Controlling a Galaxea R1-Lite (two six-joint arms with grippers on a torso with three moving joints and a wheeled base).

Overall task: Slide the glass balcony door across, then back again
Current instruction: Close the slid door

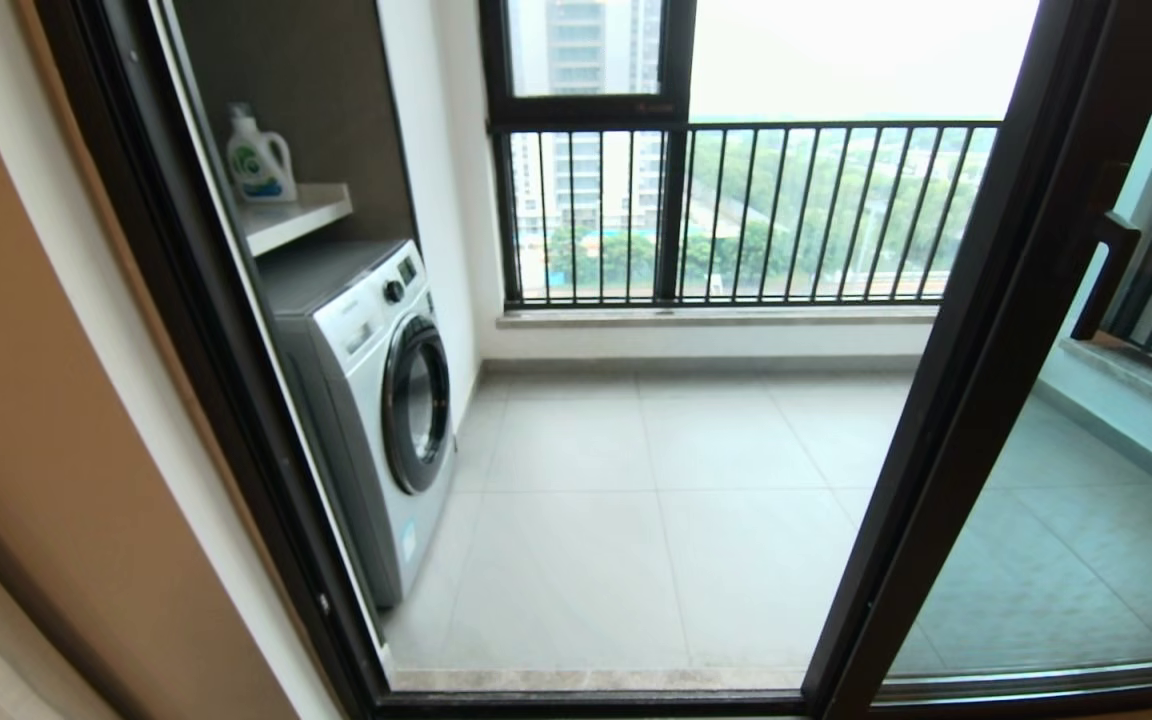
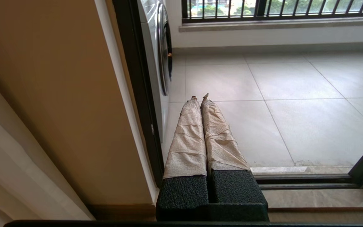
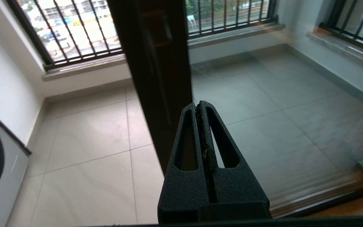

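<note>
Standing open, the tall dark-framed glass balcony door point(image 3: 156, 78) waits just beyond the right gripper point(image 3: 202, 107), both grippers' fingers pressed together, holding nothing.

You're looking at the glass balcony door point(image 1: 976, 400) standing slid aside, doorway open; its dark frame edge is sitting just beyond the right gripper's point(image 3: 201, 105) closed jaws.

The left gripper point(image 2: 199, 97) is seen pressed together, tape-wrapped, above the tiled floor point(image 2: 295, 104) beside the washing machine point(image 2: 156, 47)
</note>
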